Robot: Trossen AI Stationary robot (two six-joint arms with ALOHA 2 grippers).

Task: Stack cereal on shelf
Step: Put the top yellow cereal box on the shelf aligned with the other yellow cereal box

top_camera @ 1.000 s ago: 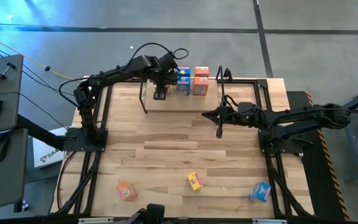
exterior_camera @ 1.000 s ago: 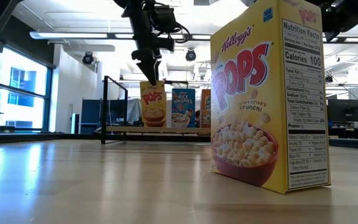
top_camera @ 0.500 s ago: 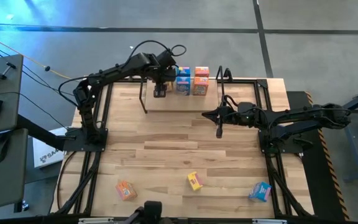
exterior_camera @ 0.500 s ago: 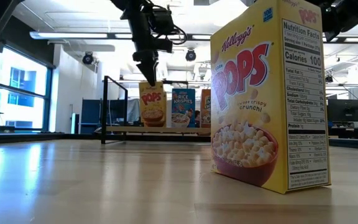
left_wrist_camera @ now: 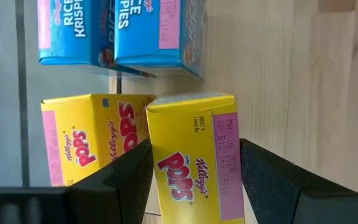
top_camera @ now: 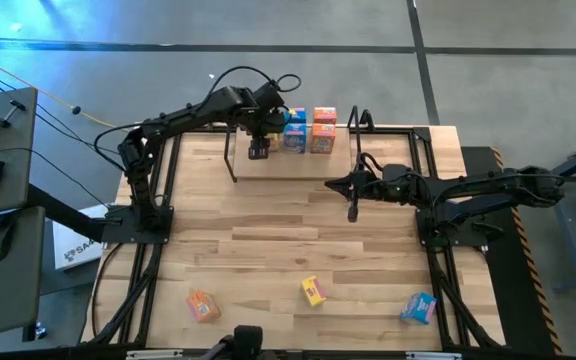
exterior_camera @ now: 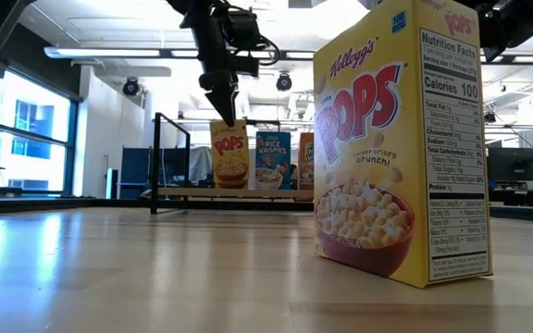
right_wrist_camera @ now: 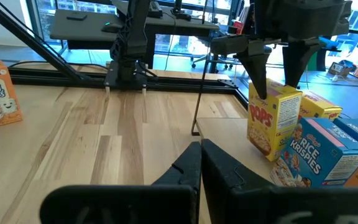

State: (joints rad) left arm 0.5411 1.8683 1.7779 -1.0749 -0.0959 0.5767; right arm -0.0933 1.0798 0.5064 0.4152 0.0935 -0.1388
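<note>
The shelf (top_camera: 298, 168) stands at the table's far edge. My left gripper (top_camera: 258, 150) is above the shelf's left part, shut on a yellow cereal box (exterior_camera: 229, 153). Beside that box on the board stand another yellow box (left_wrist_camera: 86, 146), blue boxes (exterior_camera: 273, 159) and orange ones (top_camera: 323, 130). Three more cereal boxes stand on the table near its front edge: orange (top_camera: 203, 306), yellow (top_camera: 313, 291) and blue (top_camera: 419, 307). My right gripper (top_camera: 352, 212) hangs shut over the table's middle right, away from all boxes. My left gripper pinches the yellow box's top end (left_wrist_camera: 166, 149) between its two fingers, one on the front face and one on the back. The fingers (right_wrist_camera: 261, 68) come steeply from above. The box stands almost upright, its bottom (right_wrist_camera: 261, 144) down at the shelf board.
Black wire loops rise at both shelf ends (top_camera: 360, 122). The black frame rails (top_camera: 158, 190) run along the table's left and right sides. Bare wood lies between the shelf and the three front boxes. In the low view the yellow table box (exterior_camera: 396, 139) fills the foreground.
My left gripper has stayed over the shelf's left part and rolled a little about its own line. The yellow box in it has turned slightly with it and has stayed upright at the board.
</note>
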